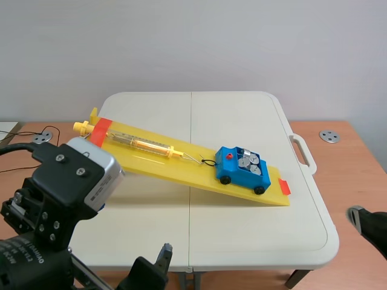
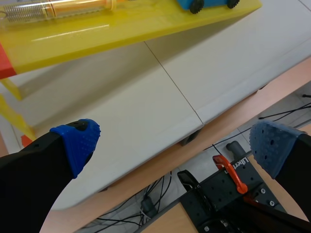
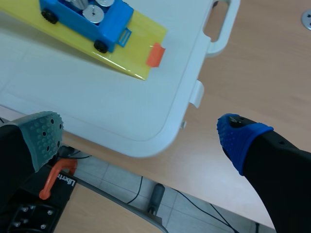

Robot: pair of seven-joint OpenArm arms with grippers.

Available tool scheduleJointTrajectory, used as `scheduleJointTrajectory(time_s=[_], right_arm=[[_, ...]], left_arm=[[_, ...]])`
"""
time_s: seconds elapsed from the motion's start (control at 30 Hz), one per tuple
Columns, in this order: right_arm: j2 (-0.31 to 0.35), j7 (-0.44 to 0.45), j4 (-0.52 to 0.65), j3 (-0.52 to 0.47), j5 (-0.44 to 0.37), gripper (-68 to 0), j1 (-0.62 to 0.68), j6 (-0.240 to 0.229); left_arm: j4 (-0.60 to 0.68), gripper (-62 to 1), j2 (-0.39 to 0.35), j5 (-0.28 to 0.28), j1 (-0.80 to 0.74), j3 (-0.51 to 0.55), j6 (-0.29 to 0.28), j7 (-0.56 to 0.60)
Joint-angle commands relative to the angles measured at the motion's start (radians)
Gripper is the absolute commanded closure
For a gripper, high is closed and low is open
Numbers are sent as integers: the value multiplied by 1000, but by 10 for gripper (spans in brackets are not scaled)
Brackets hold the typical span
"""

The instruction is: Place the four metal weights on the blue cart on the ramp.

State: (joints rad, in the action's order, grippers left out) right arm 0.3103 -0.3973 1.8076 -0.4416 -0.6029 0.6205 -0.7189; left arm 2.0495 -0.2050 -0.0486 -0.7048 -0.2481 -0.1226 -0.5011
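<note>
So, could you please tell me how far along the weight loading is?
Nearly or fully done: metal weights already sit in the blue cart on the yellow ramp, though I cannot confirm all four. Nothing is in hand: both arms' jaws stand open and empty. Left: only checking the count.

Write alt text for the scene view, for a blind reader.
A blue cart holding metal weights sits near the low end of a yellow ramp slanting across a white table. A spring scale lies higher on the ramp, a wire running from it toward the cart. The left arm fills the near left corner; the right arm barely shows.
</note>
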Motion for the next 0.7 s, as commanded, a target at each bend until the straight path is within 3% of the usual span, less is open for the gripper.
scheduleJointTrajectory(time_s=[0.0,0.27,0.67], right_arm=[[21,132,95,3,-90,-661,-25,-27],[13,135,95,81,-79,-661,-25,-26],[13,153,95,90,-79,-661,-25,-7]], left_arm=[[92,-623,3,22,1,24,53,115],[92,-623,2,7,5,24,62,149],[92,-623,2,8,10,24,61,198]])
